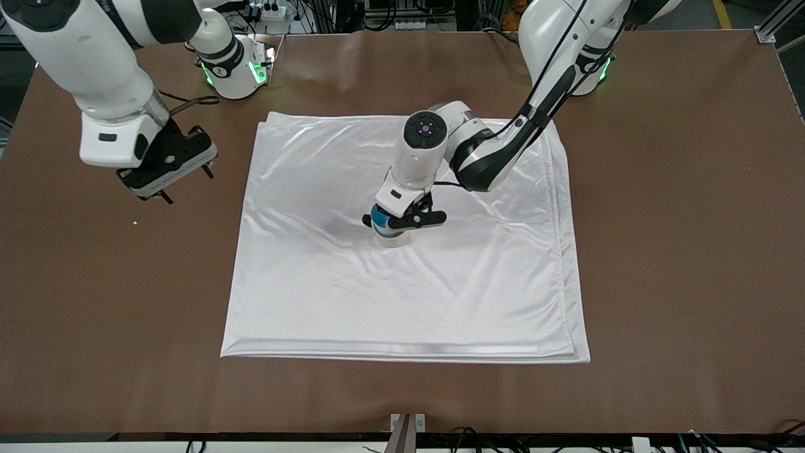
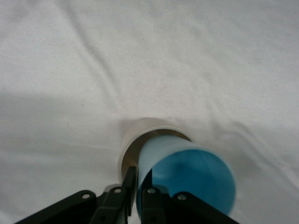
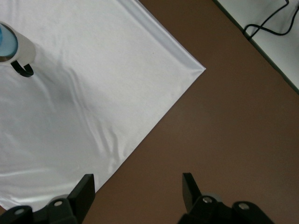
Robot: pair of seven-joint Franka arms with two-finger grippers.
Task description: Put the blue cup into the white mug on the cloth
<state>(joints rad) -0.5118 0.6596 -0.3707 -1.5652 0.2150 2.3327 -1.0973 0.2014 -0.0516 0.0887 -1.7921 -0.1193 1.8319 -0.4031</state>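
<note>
Now the cloth (image 1: pixel 402 296) lies flat in the middle of the brown table (image 1: pixel 679 251), and the white mug (image 1: pixel 395 239) stands upright on it, about in the cloth's middle. The blue cup (image 1: pixel 380 219) sits in the mouth of the mug, with its bottom part down inside and its top part sticking up above the mug's rim. In the left wrist view the blue cup (image 2: pixel 187 175) leans a little to one side inside the white mug (image 2: pixel 140 135), so its bright blue inside shows. The left gripper (image 1: pixel 404 221) is right over the mug, down at the cup. Its two fingers (image 2: pixel 147 193) are pinched close together on the rim of the cup, one on the outside wall and one on the inside, with only the thin wall between them. The right gripper (image 1: pixel 182 182) moves in the air over the bare table, off the cloth toward the right arm's end. Its fingers (image 3: pixel 190 186) stand wide apart and hold nothing. From the right wrist view the mug (image 3: pixel 22 46) with its small black handle (image 3: pixel 22 69) shows well apart from that gripper, with the blue cup (image 3: pixel 7 41) inside it.
</note>
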